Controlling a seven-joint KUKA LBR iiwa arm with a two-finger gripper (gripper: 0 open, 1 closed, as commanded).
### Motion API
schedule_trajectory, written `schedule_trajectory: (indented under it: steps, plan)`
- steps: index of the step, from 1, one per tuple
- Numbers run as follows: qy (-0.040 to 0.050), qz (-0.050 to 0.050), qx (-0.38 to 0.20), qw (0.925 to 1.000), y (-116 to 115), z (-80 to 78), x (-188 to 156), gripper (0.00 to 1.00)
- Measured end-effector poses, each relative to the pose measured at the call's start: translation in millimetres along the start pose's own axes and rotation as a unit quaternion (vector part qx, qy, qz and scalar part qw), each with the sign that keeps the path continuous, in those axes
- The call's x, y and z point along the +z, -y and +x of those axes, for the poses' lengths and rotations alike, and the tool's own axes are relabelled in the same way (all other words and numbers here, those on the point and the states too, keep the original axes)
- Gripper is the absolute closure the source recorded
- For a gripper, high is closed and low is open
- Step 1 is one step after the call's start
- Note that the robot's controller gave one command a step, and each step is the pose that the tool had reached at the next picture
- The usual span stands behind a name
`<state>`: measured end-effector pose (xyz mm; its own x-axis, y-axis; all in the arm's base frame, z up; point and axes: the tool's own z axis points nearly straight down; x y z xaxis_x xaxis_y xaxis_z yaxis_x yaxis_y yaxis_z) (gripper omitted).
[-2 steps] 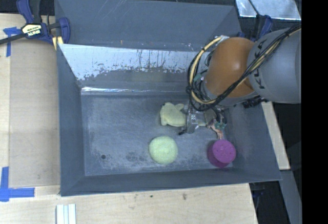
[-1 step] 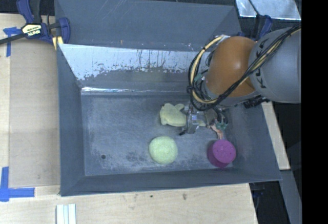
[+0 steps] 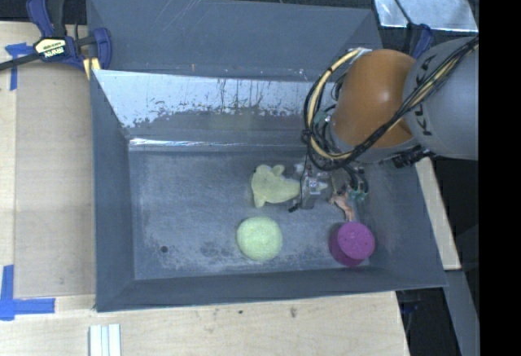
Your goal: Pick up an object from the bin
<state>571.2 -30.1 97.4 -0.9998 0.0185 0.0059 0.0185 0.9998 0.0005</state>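
A pale yellow-green soft lump [image 3: 269, 184] of irregular shape lies in the middle of the bin floor. My gripper [image 3: 309, 193] is low over the floor, right at that lump's right edge, with its fingertips touching or nearly touching it. A pale green round ball [image 3: 260, 238] rests a little in front of the lump. A magenta round cylinder-like piece [image 3: 352, 243] sits on the floor to the gripper's front right. A small multicoloured bit [image 3: 352, 198] lies just right of the gripper, partly hidden by it.
The orange-domed wrist with its cables hangs above the bin's right half. The sloped bin walls rise close on the right and front sides. Bare floor stretches over the left half of the bin.
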Motion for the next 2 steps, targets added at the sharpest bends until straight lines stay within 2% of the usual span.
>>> schedule_trajectory:
  steps: [2]
  plan:
    - [0.0071,0.0,0.0,1.0,0,-2.9,-30,1.0]
